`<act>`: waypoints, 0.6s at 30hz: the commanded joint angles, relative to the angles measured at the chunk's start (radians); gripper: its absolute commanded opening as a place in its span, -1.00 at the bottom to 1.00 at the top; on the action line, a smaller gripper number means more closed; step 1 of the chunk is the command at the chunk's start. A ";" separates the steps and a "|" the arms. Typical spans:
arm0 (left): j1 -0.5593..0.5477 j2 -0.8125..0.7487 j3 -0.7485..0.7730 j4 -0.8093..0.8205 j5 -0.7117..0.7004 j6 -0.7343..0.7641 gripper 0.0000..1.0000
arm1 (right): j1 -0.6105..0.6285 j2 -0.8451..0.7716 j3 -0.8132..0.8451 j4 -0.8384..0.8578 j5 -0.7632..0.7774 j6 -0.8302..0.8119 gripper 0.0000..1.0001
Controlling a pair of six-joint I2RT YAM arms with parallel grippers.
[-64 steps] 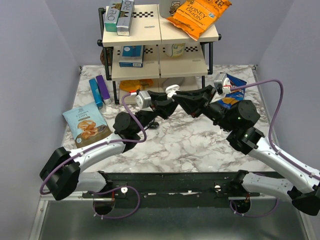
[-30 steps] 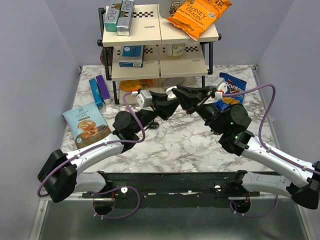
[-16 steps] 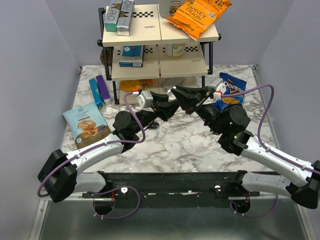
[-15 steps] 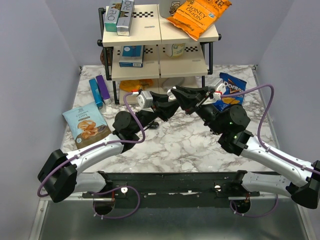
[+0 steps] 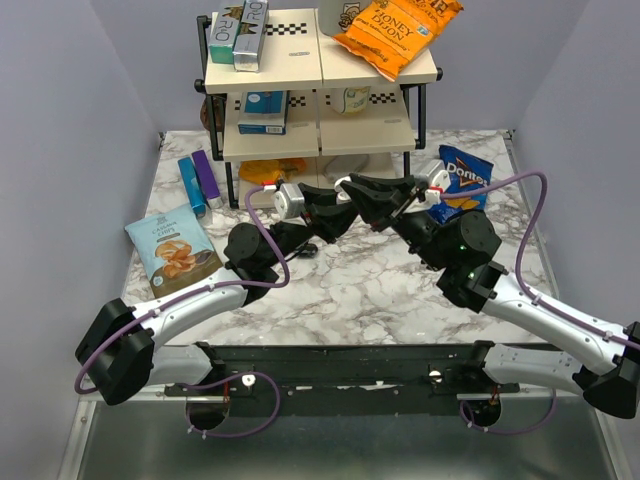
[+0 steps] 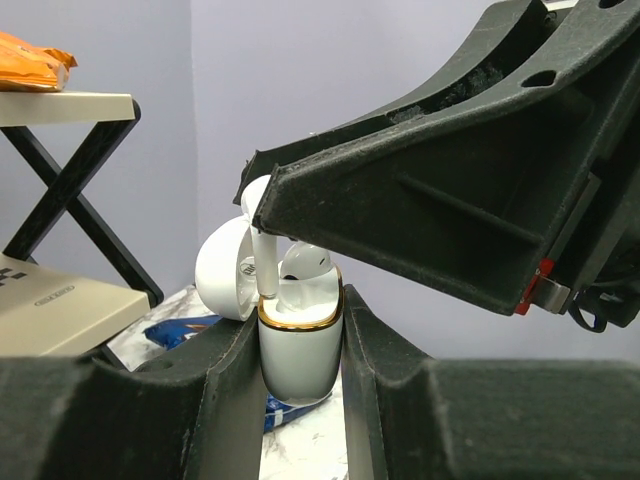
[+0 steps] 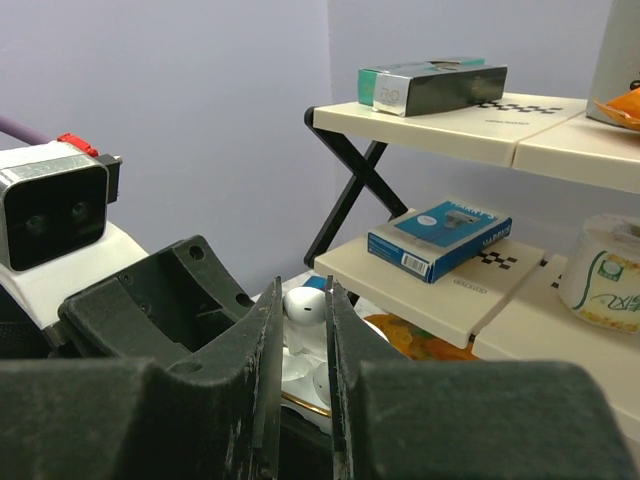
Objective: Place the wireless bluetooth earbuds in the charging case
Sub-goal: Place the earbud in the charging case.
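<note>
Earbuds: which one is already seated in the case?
The earbud on the right in the left wrist view, sunk in the charging case; the other earbud stands taller, pinched by the right gripper.

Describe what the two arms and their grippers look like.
Both the left arm and right arm have white links joined by bulky black joints. A purple cable loops along each. The left gripper and right gripper have black matte fingers. The white wrist camera carries a red tab.

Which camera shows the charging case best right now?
Left wrist: the charging case fills the middle, lid open, clamped in the left gripper. Right wrist shows only its top; top external barely a white speck.
</note>
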 commanded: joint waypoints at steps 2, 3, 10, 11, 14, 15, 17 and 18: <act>-0.004 -0.011 0.029 0.048 0.030 0.014 -1.00 | 0.007 -0.022 -0.019 -0.011 -0.027 -0.018 -0.99; -0.003 -0.011 0.029 0.048 0.030 0.014 -1.00 | 0.007 -0.024 -0.019 -0.015 -0.031 -0.019 -0.99; -0.003 -0.011 0.027 0.049 0.032 0.016 -1.00 | 0.007 -0.033 -0.022 -0.031 -0.044 -0.019 -0.99; -0.003 -0.012 0.027 0.048 0.032 0.017 -1.00 | 0.007 -0.035 -0.022 -0.029 -0.047 -0.019 -0.99; -0.004 -0.011 0.027 0.049 0.036 0.019 -1.00 | 0.005 -0.038 -0.021 -0.042 -0.054 -0.019 -0.99; -0.003 -0.011 0.027 0.051 0.038 0.017 -1.00 | 0.005 -0.038 -0.019 -0.046 -0.055 -0.021 -0.99; -0.003 -0.011 0.026 0.051 0.039 0.016 -1.00 | 0.007 -0.038 -0.016 -0.051 -0.055 -0.022 -0.99; -0.003 -0.014 0.024 0.056 0.038 0.016 -1.00 | 0.005 -0.039 -0.016 -0.057 -0.057 -0.022 -0.99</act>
